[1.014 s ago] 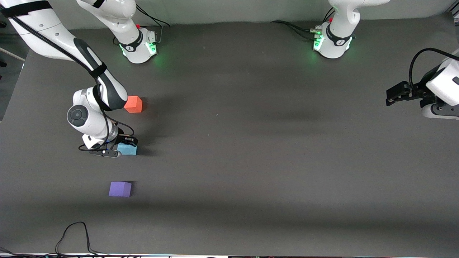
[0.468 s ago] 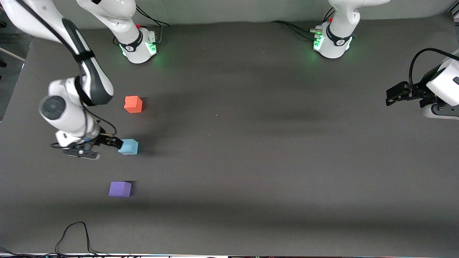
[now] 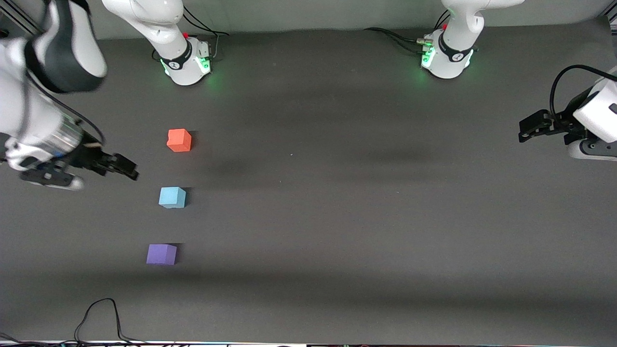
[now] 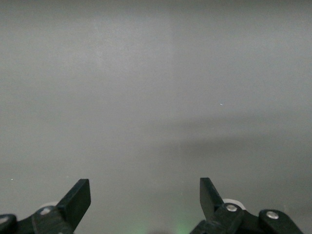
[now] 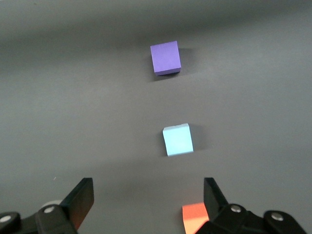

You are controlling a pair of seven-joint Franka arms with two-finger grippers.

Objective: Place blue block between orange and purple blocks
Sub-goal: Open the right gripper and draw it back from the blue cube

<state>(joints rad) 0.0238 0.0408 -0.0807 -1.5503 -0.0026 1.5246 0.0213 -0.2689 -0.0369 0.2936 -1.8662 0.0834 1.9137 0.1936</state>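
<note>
The light blue block (image 3: 172, 197) rests on the dark table between the orange block (image 3: 179, 140), which is farther from the front camera, and the purple block (image 3: 161, 254), which is nearer. All three show in the right wrist view: purple (image 5: 165, 58), blue (image 5: 178, 140), orange (image 5: 195, 218). My right gripper (image 3: 126, 169) is open and empty, raised above the table beside the row, toward the right arm's end. My left gripper (image 3: 526, 129) is open and empty and waits at the left arm's end; its wrist view shows only bare table between its fingertips (image 4: 145, 195).
The two arm bases (image 3: 185, 60) (image 3: 446, 58) stand along the table's edge farthest from the front camera. A black cable (image 3: 99, 318) loops at the edge nearest that camera.
My right gripper let go of the blue block, rose, and drew away toward the right arm's end of the table. The blue block stayed where it was set. The left arm has not moved.
</note>
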